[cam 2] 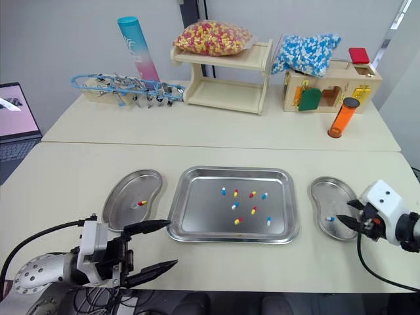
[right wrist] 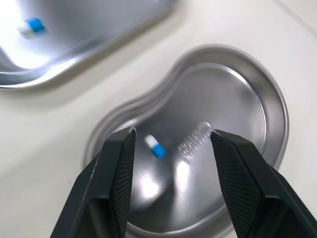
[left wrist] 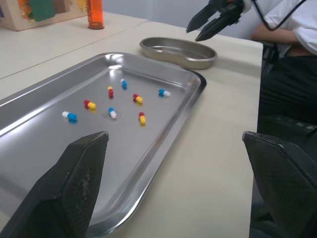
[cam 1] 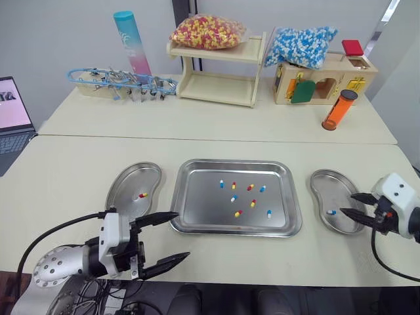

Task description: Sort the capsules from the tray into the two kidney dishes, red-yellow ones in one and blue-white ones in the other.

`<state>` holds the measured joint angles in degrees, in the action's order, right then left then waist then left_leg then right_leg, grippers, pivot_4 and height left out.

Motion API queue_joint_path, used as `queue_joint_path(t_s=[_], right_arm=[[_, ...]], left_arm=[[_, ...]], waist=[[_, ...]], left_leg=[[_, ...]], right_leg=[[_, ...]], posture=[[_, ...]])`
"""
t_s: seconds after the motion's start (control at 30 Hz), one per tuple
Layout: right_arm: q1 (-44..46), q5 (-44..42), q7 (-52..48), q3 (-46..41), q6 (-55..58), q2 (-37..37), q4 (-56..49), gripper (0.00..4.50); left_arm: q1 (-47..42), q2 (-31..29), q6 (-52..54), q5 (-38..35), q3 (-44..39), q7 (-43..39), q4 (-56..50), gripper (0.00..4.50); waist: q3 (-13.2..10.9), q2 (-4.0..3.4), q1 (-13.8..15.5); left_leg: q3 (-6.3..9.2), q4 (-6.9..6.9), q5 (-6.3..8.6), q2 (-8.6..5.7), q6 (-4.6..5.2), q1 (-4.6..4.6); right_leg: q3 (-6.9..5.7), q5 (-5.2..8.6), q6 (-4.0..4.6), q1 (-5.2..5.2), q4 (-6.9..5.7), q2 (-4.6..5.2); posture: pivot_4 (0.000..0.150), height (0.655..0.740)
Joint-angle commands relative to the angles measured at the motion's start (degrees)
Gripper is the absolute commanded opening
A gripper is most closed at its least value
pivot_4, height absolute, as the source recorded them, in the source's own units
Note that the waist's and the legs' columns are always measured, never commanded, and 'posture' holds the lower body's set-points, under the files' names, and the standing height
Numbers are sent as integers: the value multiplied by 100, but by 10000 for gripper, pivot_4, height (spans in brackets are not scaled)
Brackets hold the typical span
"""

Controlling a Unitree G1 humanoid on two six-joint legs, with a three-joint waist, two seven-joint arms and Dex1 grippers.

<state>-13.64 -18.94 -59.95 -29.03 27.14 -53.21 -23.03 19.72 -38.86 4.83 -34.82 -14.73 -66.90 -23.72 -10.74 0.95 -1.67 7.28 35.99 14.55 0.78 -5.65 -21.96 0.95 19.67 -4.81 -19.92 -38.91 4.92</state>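
Observation:
A steel tray [cam 1: 200,197] in the middle of the table holds several loose capsules, red-yellow [cam 1: 238,213] and blue-white [cam 1: 222,183]. To its left, a kidney dish [cam 1: 126,182] holds one red-yellow capsule [cam 1: 142,195]. The kidney dish to the right [cam 1: 326,185] holds one blue-white capsule [cam 1: 331,212]. My left gripper [cam 1: 182,235] is open and empty at the tray's near left corner. Just above the right dish my right gripper [right wrist: 171,131] is open, with the blue-white capsule [right wrist: 155,147] lying below and between its fingers.
At the back stand a wooden shelf [cam 1: 216,85] with a bag of red-yellow capsules [cam 1: 207,31], a bag of blue-white capsules [cam 1: 298,44] on a wooden box, an orange tube [cam 1: 338,109], a tool rack [cam 1: 121,82] and a laptop [cam 1: 13,118]. A person [left wrist: 292,29] sits at the right end of the table.

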Motion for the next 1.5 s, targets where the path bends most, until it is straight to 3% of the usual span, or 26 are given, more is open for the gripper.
queue_joint_path(t_s=[0.03, 0.2, 0.53, 0.63, 0.77, 0.9, 1.2, 1.37, 1.5], right_arm=[[-298, -409, -285, -622, -313, 164, -400, 25278], [-864, -681, -295, -1097, -318, 476, -759, 25278], [-1934, -311, -51, -1299, -1818, 1553, -860, 25278], [-2036, -239, 104, -1324, -2123, 1750, -744, 30446], [-2272, -235, 178, -1292, -2287, 1894, -590, 43765], [-2401, -195, 164, -1197, -2547, 1900, -409, 44775], [-1490, -767, 60, -852, -1541, 800, -494, 44775], [-216, -1348, 254, -13, -269, -78, -813, 44775], [1057, -1525, 569, 973, 440, -331, -1013, 44775]], left_arm=[[-2, 80, -306, 68, -235, 24, 218, 45000], [-17, 77, -552, 134, -260, -94, 539, 45000], [-60, 110, -806, 190, -258, -146, 876, 45000], [11, 149, -845, 212, -276, -95, 881, 45000], [118, 220, -946, 256, -290, -15, 872, 45000], [126, 273, -979, 263, -269, 74, 868, 45000], [76, 320, -984, 321, -136, 132, 851, 45000], [66, 374, -950, 362, -74, 231, 772, 45000], [102, 401, -937, 398, -43, 326, 682, 45000]], waist=[[1, 1, 0], [1, 1, -2], [6, -6, -27], [8, -7, -25], [8, -6, -5], [10, -7, -1], [13, -14, -23], [13, -14, -19], [12, -9, -10]], left_leg=[[1, 0, 0, 0, 0, 0], [3, 0, 0, 1, 0, 9], [4, -1, 0, 2, 0, 20], [3, -3, 0, 2, 0, 22], [5, -2, 0, 2, 0, 22], [5, -2, 0, 2, 0, 22], [2, -2, 0, 2, 0, 27], [4, -1, 0, 2, 0, 27], [9, 1, 0, 1, 0, 20]], right_leg=[[-2, 0, 0, 2, 0, 0], [-4, 0, 0, 14, 1, 0], [-4, 1, -1, 25, 2, 0], [-3, 1, 0, 26, 2, 0], [-4, 1, 0, 28, 3, 0], [-4, 1, 0, 29, 4, 0], [-2, 1, 1, 32, 2, 0], [-3, 1, 1, 33, 2, 0], [-8, 0, 0, 28, 4, 0]], posture=[[1500, 7400], [1500, 7400], [1500, 7400], [1500, 7400], [1500, 7400], [1500, 7400], [1500, 7400], [1500, 7400], [1500, 7400]])
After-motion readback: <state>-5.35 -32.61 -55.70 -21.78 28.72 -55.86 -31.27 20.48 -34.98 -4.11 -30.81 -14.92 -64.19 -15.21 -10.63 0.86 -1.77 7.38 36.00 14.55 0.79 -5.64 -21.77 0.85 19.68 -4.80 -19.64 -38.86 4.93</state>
